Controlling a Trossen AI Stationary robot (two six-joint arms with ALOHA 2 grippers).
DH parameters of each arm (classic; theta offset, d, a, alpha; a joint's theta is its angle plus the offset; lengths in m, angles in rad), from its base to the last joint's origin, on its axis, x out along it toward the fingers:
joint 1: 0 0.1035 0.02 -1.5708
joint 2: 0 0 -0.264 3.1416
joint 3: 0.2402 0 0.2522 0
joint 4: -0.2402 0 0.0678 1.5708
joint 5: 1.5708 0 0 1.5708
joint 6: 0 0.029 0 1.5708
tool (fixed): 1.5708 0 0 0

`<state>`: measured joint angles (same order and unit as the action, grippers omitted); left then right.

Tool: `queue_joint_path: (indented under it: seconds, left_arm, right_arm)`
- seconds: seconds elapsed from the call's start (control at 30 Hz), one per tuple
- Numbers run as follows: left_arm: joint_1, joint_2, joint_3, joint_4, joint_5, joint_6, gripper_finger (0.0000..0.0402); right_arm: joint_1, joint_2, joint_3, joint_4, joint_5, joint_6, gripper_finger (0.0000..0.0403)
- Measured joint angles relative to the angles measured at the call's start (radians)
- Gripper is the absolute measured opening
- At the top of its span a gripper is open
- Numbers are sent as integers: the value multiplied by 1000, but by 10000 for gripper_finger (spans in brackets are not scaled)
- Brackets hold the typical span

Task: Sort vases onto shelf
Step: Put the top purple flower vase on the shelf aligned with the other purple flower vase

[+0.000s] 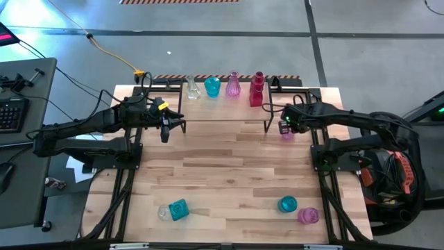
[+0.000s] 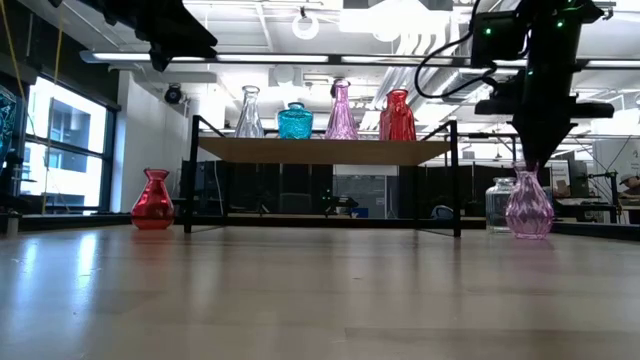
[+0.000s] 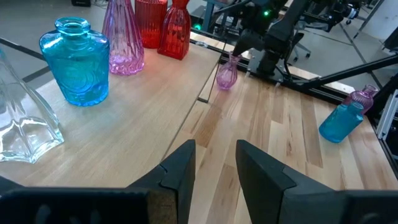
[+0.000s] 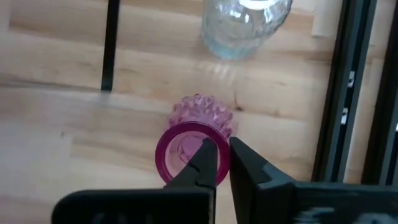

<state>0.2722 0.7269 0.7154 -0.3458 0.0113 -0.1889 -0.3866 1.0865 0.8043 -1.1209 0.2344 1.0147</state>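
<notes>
Right gripper (image 4: 222, 163) at the shelf's (image 1: 222, 111) right end, fingers pinched shut on the rim of a pink vase (image 4: 196, 140) standing on the bench (image 1: 222, 180). Left gripper (image 3: 214, 165) above the shelf's left end, fingers slightly parted, holding nothing. Four vases lined along the shelf's far edge.

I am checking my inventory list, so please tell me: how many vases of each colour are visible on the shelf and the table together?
Clear vases: 3
Teal vases: 3
Pink vases: 3
Red vases: 3
Total: 12
</notes>
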Motion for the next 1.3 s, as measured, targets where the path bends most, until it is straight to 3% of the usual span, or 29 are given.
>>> queue_joint_path:
  seconds: [0.47,0.67,1.03,1.3]
  left_arm:
    - [0,0,0,0,0,0,106]
    - [0,0,0,0,0,0,106]
    - [0,0,0,0,0,0,106]
    - [0,0,0,0,0,0,106]
  right_arm:
    - [1,-123,-2,-41,-89,-34,0]
    - [7,-156,-2,-9,-185,-55,0]
    - [188,-162,-2,147,-340,6,0]
    - [298,-62,128,188,-289,26,0]
